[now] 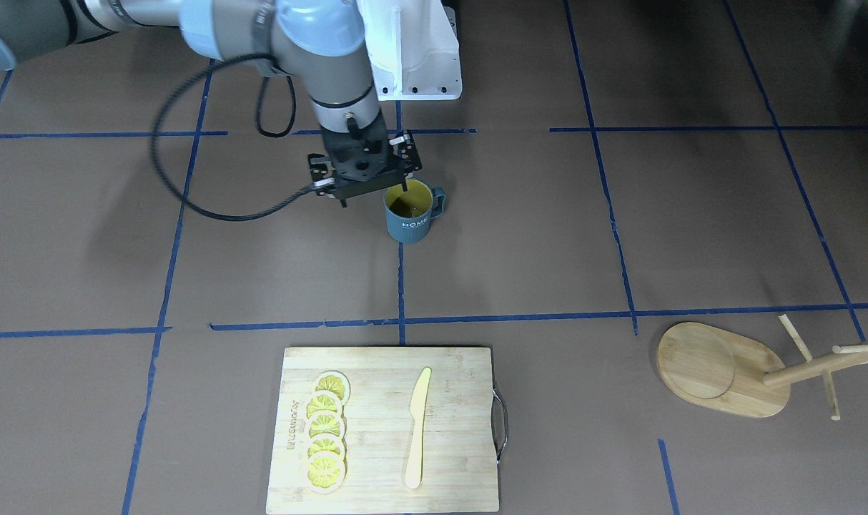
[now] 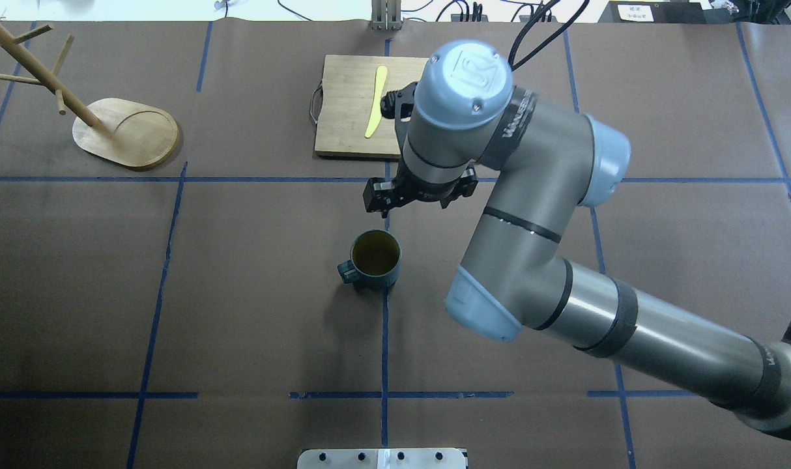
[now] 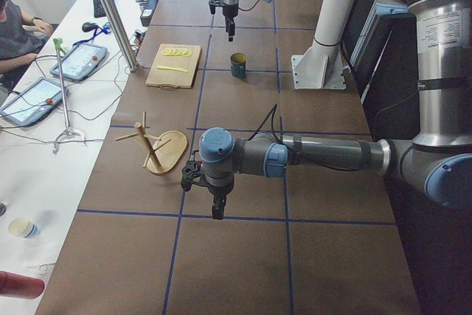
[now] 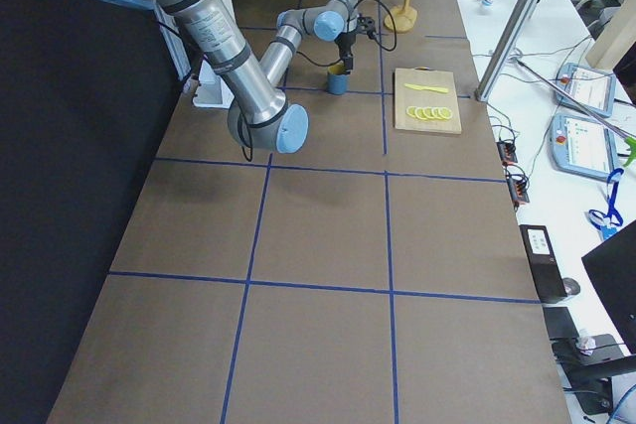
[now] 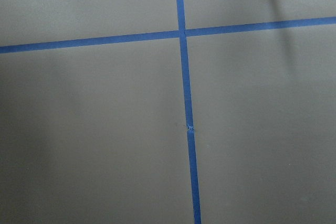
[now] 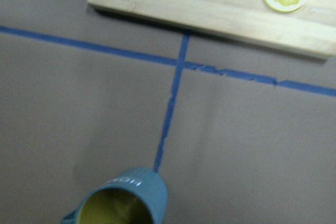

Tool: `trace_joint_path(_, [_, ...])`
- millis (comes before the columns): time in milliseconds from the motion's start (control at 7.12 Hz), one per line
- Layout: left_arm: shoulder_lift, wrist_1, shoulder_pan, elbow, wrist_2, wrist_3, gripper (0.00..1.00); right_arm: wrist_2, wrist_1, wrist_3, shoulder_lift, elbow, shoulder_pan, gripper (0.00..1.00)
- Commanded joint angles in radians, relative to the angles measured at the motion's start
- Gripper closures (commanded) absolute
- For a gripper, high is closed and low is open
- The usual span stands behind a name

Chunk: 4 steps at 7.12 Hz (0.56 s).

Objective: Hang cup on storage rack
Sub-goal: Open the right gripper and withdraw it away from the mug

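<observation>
While teal-grey outside, the cup (lettered "HOME") is yellow inside; upright.

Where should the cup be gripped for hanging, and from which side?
Probably pinch the cup by its rim wall, from above, opposite the handle: it stands upright, mouth open, and the loop must stay free for a peg.
</observation>
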Motion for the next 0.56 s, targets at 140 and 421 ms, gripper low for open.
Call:
trace_joint_path(140, [-0.003, -0.009, 0.006, 0.004, 0.010, -0.008, 0.00, 0.159, -0.025, -0.372, -0.171, 0.005, 0.278, 0.00])
trace_joint_path(421, [-0.021, -0.015, 0.006, -0.002, 0.005, -0.007, 0.00, 0.212, -0.019, -0.622, -0.267, -0.082, 0.422, 0.00])
